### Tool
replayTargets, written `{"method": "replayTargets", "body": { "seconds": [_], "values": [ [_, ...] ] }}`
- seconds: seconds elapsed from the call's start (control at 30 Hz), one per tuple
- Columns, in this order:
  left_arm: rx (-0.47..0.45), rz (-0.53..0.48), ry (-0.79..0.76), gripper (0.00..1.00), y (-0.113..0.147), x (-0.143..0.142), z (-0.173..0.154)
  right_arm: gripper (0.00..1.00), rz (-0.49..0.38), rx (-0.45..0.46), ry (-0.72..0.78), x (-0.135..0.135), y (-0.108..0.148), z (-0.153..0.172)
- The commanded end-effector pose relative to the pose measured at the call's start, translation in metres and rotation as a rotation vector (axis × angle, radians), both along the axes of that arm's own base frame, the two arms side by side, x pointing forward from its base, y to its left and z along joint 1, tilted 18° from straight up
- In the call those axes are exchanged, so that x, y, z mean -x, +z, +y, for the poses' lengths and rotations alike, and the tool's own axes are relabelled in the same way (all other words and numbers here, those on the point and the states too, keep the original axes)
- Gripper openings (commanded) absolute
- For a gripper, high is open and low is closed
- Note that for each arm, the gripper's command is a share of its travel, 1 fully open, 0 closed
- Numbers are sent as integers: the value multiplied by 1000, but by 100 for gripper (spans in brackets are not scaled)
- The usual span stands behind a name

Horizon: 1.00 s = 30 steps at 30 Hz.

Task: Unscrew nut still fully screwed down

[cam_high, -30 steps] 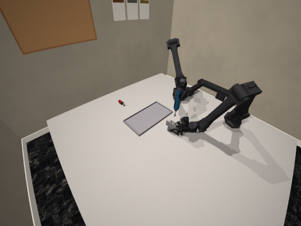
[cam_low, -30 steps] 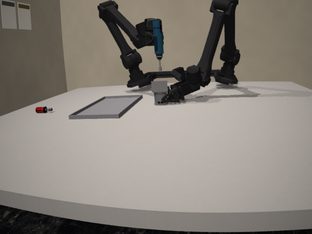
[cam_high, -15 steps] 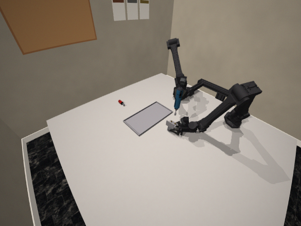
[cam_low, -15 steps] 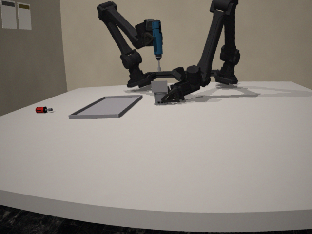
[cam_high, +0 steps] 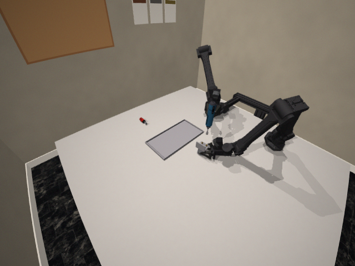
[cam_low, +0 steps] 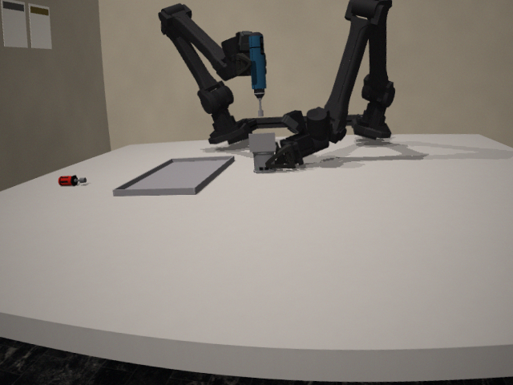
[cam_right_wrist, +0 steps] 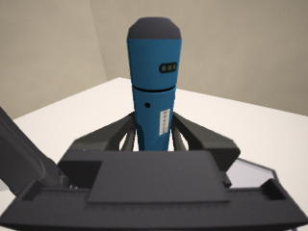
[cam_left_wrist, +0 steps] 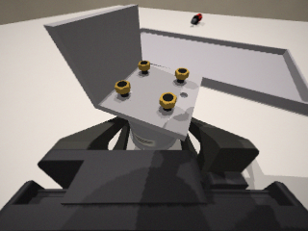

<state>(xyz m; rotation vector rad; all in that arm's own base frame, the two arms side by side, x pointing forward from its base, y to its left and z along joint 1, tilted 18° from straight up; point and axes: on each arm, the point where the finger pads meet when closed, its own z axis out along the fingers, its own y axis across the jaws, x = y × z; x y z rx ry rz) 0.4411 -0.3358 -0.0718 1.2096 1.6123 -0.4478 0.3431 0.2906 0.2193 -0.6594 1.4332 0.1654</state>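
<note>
The joint module stands upright on the table, a short grey cylinder. The grey L-shaped bracket sits on top of it. Several yellow nuts sit on studs on the bracket's flat plate, such as one nut and another nut. My left gripper lies low and is shut on the module's body. My right gripper is shut on the blue nut driver, held upright with its tip in the air above the bracket.
A flat grey tray lies just beside the module. A small red-handled tool lies on the table beyond the tray. The arms' bases stand at the back of the table.
</note>
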Motion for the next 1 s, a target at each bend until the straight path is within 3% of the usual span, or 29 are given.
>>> {"method": "replayTargets", "body": {
  "seconds": [0.0, 0.03, 0.07, 0.13, 0.2, 0.27, 0.37, 0.47, 0.6, 0.67, 0.7, 0.8, 0.97],
  "values": [
    [10, -17, -4, 59, 6, -5, -5, 42, -26, -33, 18, 10, 17, 3],
    [10, -17, -4, 59, 6, -5, -5, 42, -21, -28, 18, 11, 15, 2],
    [10, -17, -4, 59, 6, -5, -5, 42, -56, -64, 20, 3, 40, 11],
    [10, -17, -4, 59, 6, -5, -5, 42, -79, -88, 21, 2, 50, 12],
    [10, -17, -4, 59, 6, -5, -5, 42, -79, -88, 21, 2, 50, 12],
    [10, -17, -4, 59, 6, -5, -5, 42, -39, -46, 19, 12, 24, 2],
    [10, -17, -4, 59, 6, -5, -5, 42, -19, -25, 19, 16, 15, -1],
    [10, -17, -4, 59, 6, -5, -5, 42, -51, -59, 19, 15, 32, 1],
    [10, -17, -4, 59, 6, -5, -5, 42, -20, -24, 18, 23, 14, -6],
    [10, -17, -4, 59, 6, -5, -5, 42, -72, -82, 21, 15, 48, 4],
    [10, -17, -4, 59, 6, -5, -5, 42, -75, -85, 21, 15, 49, 4],
    [10, -17, -4, 59, 6, -5, -5, 42, -73, -83, 20, 15, 48, 4],
    [10, -17, -4, 59, 6, -5, -5, 42, -34, -39, 19, 24, 22, -5]
  ]
}}
